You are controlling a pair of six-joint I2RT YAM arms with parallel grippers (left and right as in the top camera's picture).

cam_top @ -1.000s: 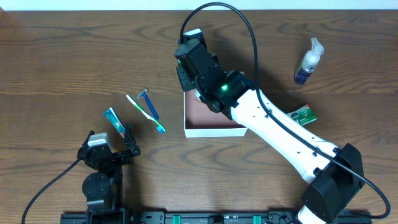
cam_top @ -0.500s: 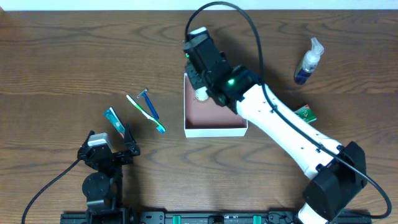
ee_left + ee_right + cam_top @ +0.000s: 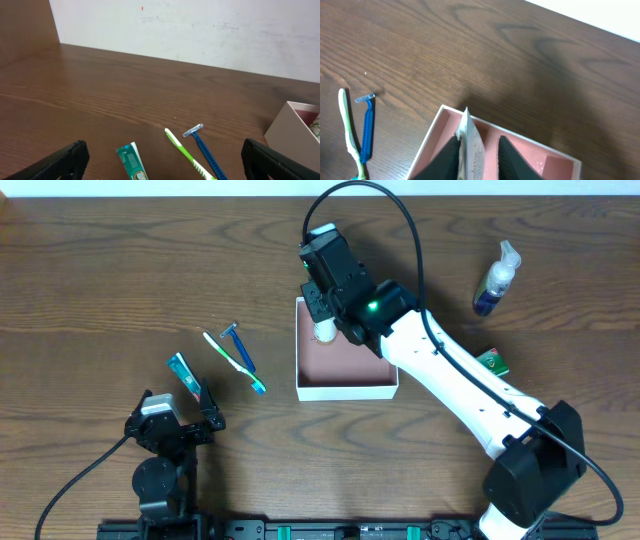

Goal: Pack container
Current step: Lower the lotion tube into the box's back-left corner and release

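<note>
the square box [image 3: 345, 392] with thin white walls and a smooth pink floor sits in the middle of the brown wood table [image 3: 100, 280]. the right hand [image 3: 479, 155] hangs over its far left corner, closing on a flat white tube [image 3: 469, 135]. the left hand [image 3: 162, 157] rests near left, fingers spread wide.

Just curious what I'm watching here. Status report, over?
Left end effector open, away from container. Right end effector closing on white tube, over the container. Toothbrush, razor lie side by side, nothing blocking.
</note>
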